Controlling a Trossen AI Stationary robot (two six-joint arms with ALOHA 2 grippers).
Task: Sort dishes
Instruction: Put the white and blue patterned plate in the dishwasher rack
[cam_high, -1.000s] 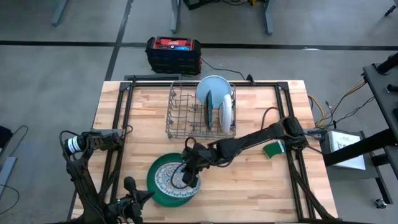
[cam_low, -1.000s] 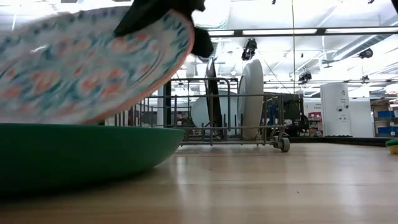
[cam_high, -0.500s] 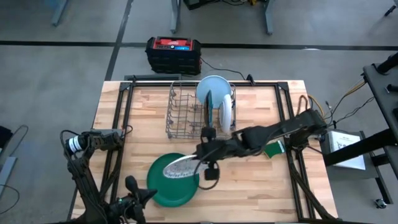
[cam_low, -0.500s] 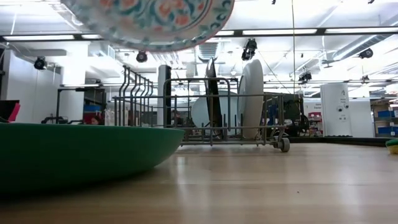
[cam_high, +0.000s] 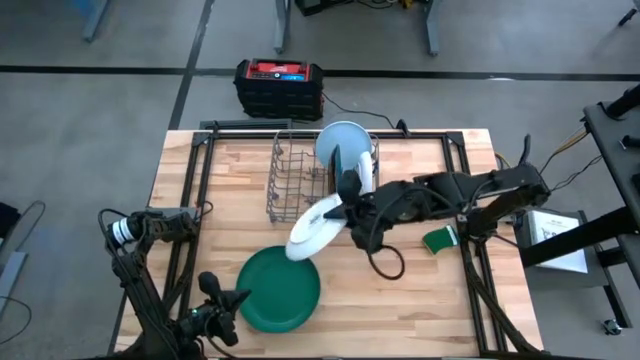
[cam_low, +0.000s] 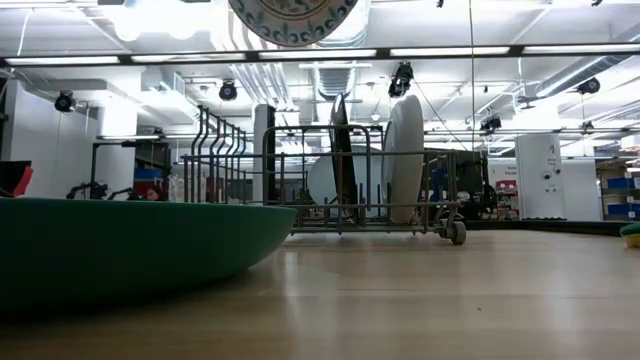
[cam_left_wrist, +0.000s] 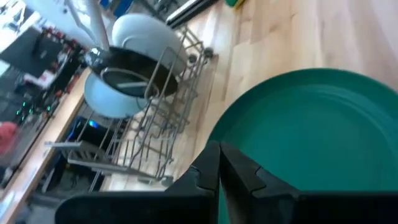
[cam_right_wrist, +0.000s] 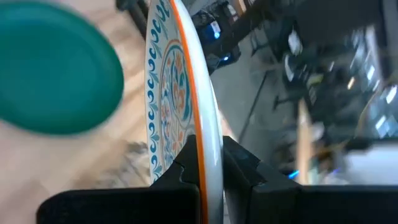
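1. Right gripper (cam_high: 345, 212) clamped on the rim of the patterned plate (cam_high: 317, 228); in the right wrist view both fingers (cam_right_wrist: 239, 163) pinch the plate's edge, orange rim line and teal/orange motif facing the camera

2. Change from earlier frames: a second ago this plate was already in the gripper, lifted and tilted above the dark green plate; half a second ago it was lifted and tilted over the green plate's far edge; now it is up in the air, pale underside up in the high view, over the table between the green plate and the rack's near side

3. Low view: only the plate's lower edge (cam_low: 292, 20) shows at the picture's top, higher and smaller than before; a second ago it filled the upper left

4. Dark green plate (cam_high: 279, 289) flat on the wooden table (cam_high: 420, 300), near front edge, now empty, same spot as before

5. Grey wire rack (cam_high: 300, 185) unmoved at the table's back-centre; pale blue plate (cam_high: 342, 140) and white plate (cam_high: 365, 180) stand upright on edge in its right end, a dark dish (cam_high: 337, 178) between them, all unchanged

6. Left gripper (cam_left_wrist: 219, 168) clenched, fingertips together, holding nothing, hovering at the left edge of the green plate (cam_left_wrist: 311, 137); left arm parked at the front left, barely shifted

7. Green sponge (cam_high: 438, 240) on the table's right side, under the right arm
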